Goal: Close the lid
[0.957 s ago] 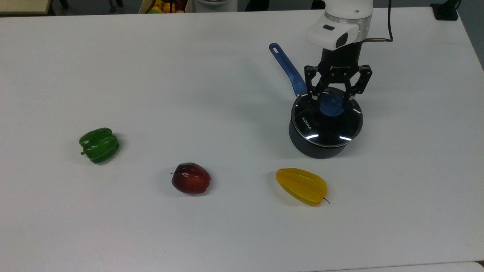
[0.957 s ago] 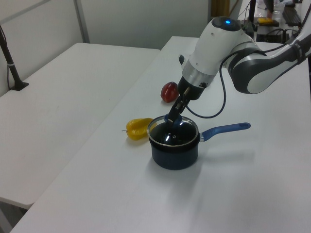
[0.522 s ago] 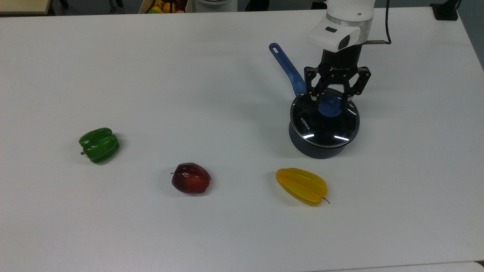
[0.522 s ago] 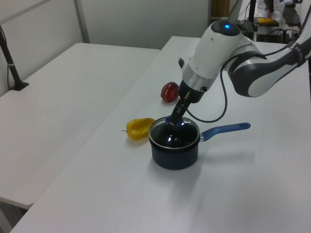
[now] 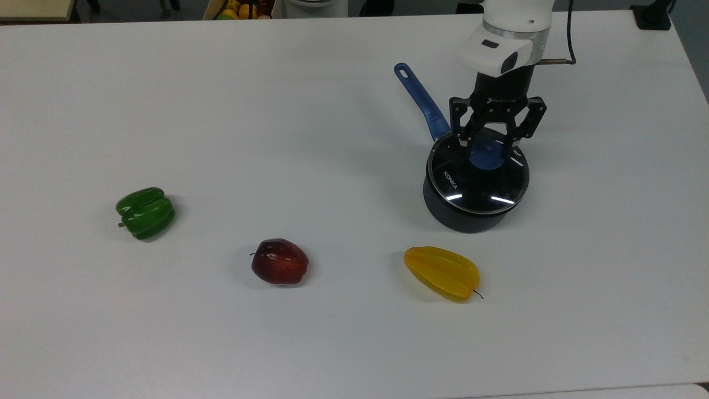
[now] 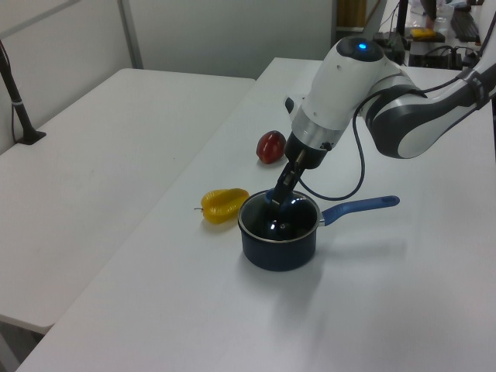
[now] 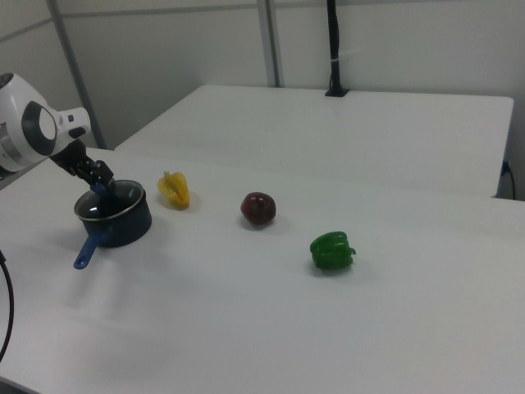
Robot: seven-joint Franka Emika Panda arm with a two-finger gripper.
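Observation:
The glass lid (image 5: pixel 471 185), with metal rim and white KONKA lettering, lies level on the dark pot (image 5: pixel 465 220), whose blue handle (image 5: pixel 421 100) points to the top view's upper left. My gripper (image 5: pixel 486 147) comes down from above with a finger on each side of the lid's blue knob (image 5: pixel 487 157), shut on it. In the left view the lid (image 6: pixel 273 222) sits inside the pot's (image 6: pixel 279 249) rim under the gripper (image 6: pixel 279 198). In the right view the pot (image 7: pixel 123 226) stands at the far left below the gripper (image 7: pixel 100 187).
A yellow starfruit (image 5: pixel 441 272) lies just in front of the pot in the top view. A red apple (image 5: pixel 279 261) and a green bell pepper (image 5: pixel 145 213) lie further to the top view's left. The white table (image 5: pixel 277 83) is bare elsewhere.
The lid, held slightly tilted and raised over the pot before, has come down and now sits level on the rim. The gripper has kept its hold on the knob.

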